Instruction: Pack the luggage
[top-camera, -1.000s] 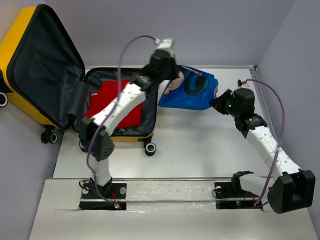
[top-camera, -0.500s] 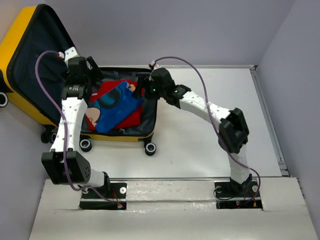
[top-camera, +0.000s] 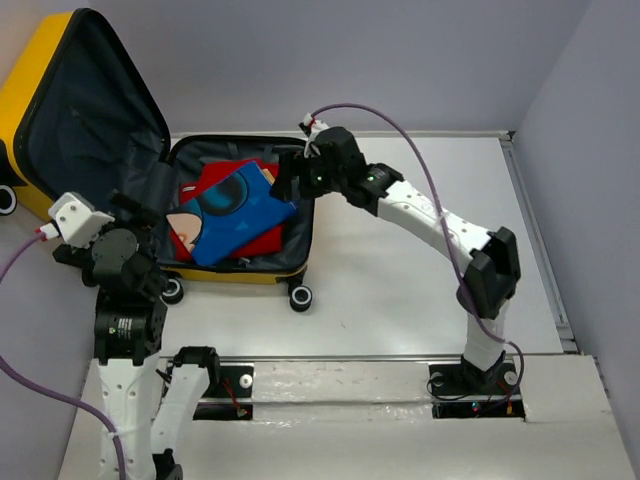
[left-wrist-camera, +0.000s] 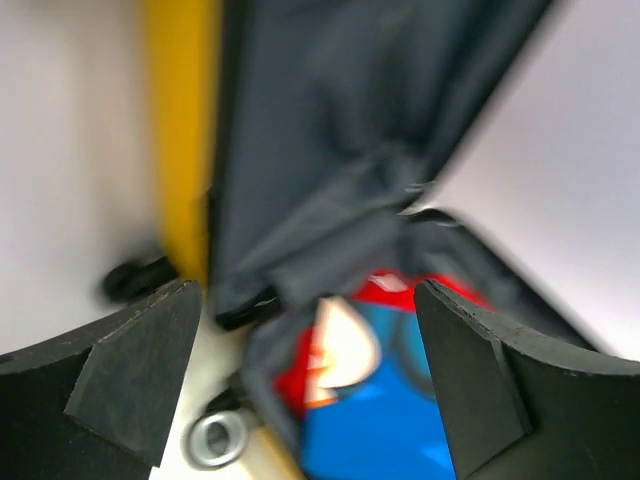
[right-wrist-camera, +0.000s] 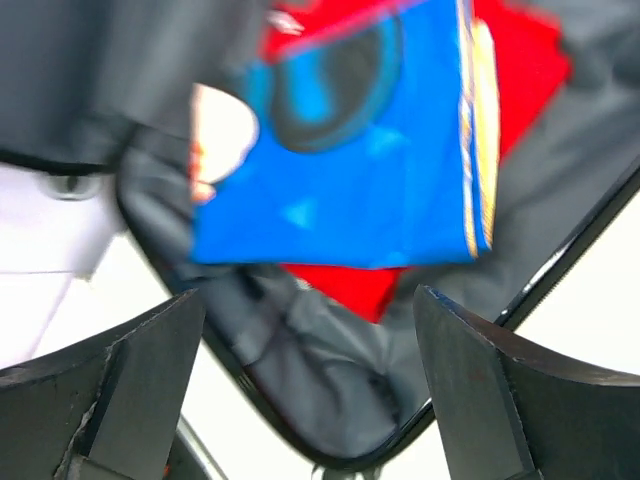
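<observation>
Lying open at approx 10 o'clock on the counter (top-camera: 400, 280), the luggage (top-camera: 95, 120) has its lid upright at the back-left and its base flat w/ grey lining up. A blue garment (top-camera: 235, 215) sits on a red garment (top-camera: 262, 238) inside the base. The right claw (top-camera: 283, 180) hangs over the base's 3 o'clock rim, jaws wide, nothing btwn them; its wrist view looks down on the blue cloth. The left claw (left-wrist-camera: 305, 295) is raised at approx 8 o'clock of the base, near the lid hinge, jaws wide and empty; wrist view blurred.
</observation>
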